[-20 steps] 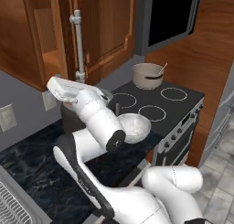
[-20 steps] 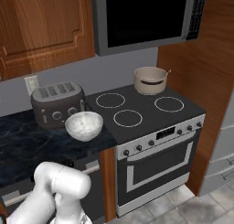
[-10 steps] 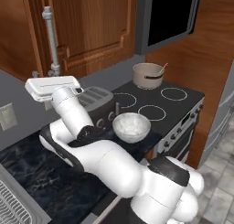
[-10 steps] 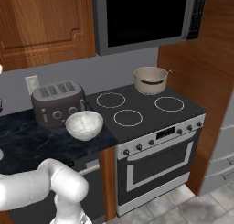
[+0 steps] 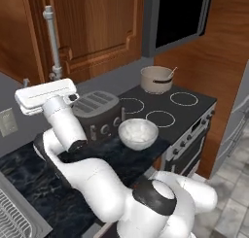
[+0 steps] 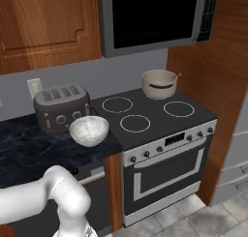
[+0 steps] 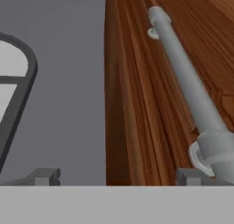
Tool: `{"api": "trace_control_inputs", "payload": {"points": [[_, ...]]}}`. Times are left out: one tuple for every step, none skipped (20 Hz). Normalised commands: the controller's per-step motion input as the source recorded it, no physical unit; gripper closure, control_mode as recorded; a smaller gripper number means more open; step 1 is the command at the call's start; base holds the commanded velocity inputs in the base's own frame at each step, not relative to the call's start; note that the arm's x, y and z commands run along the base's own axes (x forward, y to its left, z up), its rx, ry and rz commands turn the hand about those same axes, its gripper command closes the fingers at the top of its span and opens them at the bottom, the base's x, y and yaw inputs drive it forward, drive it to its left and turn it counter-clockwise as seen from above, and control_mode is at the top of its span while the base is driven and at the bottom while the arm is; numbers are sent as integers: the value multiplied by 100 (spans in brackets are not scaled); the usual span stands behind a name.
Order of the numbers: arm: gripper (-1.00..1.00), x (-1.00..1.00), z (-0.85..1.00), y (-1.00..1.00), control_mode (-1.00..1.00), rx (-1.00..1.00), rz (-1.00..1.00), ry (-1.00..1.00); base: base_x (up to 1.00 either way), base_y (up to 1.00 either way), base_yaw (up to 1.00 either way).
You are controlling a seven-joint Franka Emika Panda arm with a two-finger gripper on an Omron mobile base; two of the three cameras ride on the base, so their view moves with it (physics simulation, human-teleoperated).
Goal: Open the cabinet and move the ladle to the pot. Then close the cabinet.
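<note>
The cabinet (image 5: 97, 28) has its door swung in close to the front; I cannot tell whether it is fully shut. Its silver bar handle (image 5: 51, 42) runs down the door's left edge, seen close up as handle (image 7: 187, 81). My gripper (image 5: 41, 81) sits just below that handle's lower end. In the hand view my gripper (image 7: 116, 176) is open with the door edge between its tips, gripping nothing. The beige pot (image 5: 156, 79) stands on the stove's back burner, also seen as pot (image 6: 159, 83). The ladle (image 5: 170, 73) rests inside it with its thin handle sticking out, ladle (image 6: 177, 76).
A grey toaster (image 5: 99, 113) and a white speckled bowl (image 5: 138, 133) sit on the dark counter (image 5: 29, 183) beside the black stove (image 6: 160, 117). A microwave (image 6: 155, 18) hangs above the stove. A sink (image 5: 12, 217) lies at the lower left.
The hand and the door's handle have swung left, and the door has come in toward the cabinet front. The pot, ladle and bowl have not moved.
</note>
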Motion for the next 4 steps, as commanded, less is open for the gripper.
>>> {"api": "trace_control_inputs", "payload": {"points": [[-100,100,20,34,-100,-5,-16,0,0,0,0],[-100,100,20,26,-100,-2,-15,0,0,0,0],[-100,100,22,26,-100,-2,-15,0,0,0,0],[-100,100,21,21,-100,0,-14,0,0,0,0]]}}
